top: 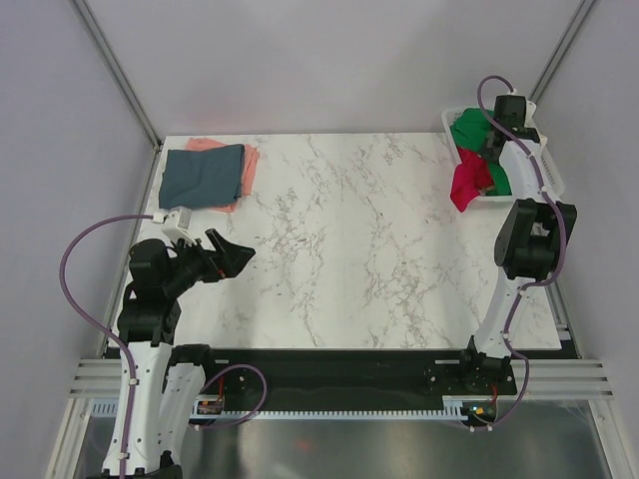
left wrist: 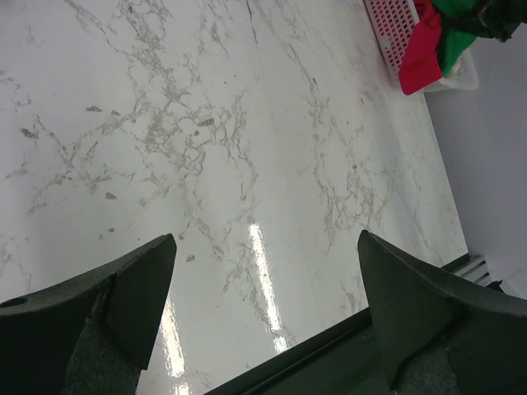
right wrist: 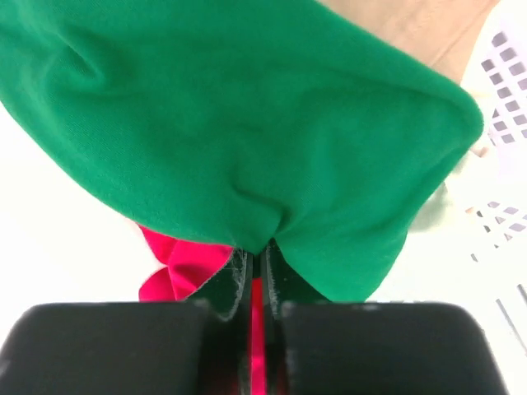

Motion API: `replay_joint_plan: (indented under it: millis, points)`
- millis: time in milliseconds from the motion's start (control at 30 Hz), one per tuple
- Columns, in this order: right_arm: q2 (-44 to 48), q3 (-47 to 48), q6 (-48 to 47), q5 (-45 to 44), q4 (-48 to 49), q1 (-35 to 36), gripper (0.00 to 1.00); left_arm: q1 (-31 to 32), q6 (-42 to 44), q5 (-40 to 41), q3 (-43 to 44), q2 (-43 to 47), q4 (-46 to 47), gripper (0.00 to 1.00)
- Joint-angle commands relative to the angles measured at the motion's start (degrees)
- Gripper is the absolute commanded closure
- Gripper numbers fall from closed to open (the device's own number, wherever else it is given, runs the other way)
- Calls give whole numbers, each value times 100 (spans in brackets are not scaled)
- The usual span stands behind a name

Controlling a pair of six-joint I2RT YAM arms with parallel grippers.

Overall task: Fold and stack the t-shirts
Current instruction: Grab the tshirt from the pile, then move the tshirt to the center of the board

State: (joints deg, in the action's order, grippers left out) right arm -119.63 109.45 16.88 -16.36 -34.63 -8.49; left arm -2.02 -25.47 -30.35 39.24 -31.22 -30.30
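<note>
My right gripper (right wrist: 256, 251) is shut on a fold of the bright green t-shirt (right wrist: 239, 115), over the white basket (top: 547, 168) at the table's far right. The green t-shirt (top: 469, 132) lies in the basket, and a magenta-red t-shirt (top: 467, 184) hangs over its near rim; it also shows in the right wrist view (right wrist: 177, 267). A strip of beige t-shirt (right wrist: 416, 29) shows beyond the green one. A folded slate blue-grey t-shirt (top: 205, 174) lies on a salmon pink t-shirt (top: 249, 165) at the far left corner. My left gripper (top: 236, 254) is open and empty above the table's left side.
The white marble table (top: 349, 239) spans the middle. In the left wrist view the basket (left wrist: 395, 25) with red cloth (left wrist: 420, 58) sits at the far corner, and the table's black near edge (left wrist: 321, 350) runs between my fingers (left wrist: 140, 280).
</note>
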Motion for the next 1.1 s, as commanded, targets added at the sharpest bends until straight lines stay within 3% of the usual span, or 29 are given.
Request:
replay_joint_plan:
  millis: [0,133,200,267,333,400,533,567,600,633,667,733,833,933,1067]
  points:
    - [290,305,8,203,159,-82,100,-79,-37,-103,-4,11,174,1]
    - [888,603,-18,808,10,66,100,-123,-37,-103,-4,2,183,0]
    - [1308,1444,-342,1448,-296,285,100,-132,-45,-77,-4,-7,174,0]
    - [1678,2496,-658,1557,-395,786,100,-141,-45,-68,-4,-15,183,0]
    - [2363,2931,-591,1504,-63,1120,100,-132,-45,-68,-4,-7,174,0]
    - [3091,2855,-371,1417,524,1122,100,-149,-54,-33,-4,-7,174,0]
    - [3666,2039,-423,750,397,1122,100,-176,-54,11,-4,28,174,0]
    - [3710,1480,-379,661,231,1122,97,-184,-54,3,-4,29,174,0]
    - [3684,1178,-335,573,-232,1113,46,-185,-54,11,-4,29,165,0]
    - [3658,836,-161,486,-481,1113,10,-176,-54,11,-4,29,165,0]
    - [3588,67,-3,293,-753,1078,2,-184,-45,29,-4,-6,165,0]
    - [3412,-1268,488,482,-1378,702,2,-185,-45,55,13,-59,148,1]
    - [4121,-3035,719,546,-1012,410,2,-193,-37,55,39,-121,95,0]
    - [5185,-3937,860,861,-598,331,2,-176,-28,55,48,-147,51,0]
    - [5634,-4308,773,1266,-1141,322,2,-176,-37,83,144,-200,-46,0]
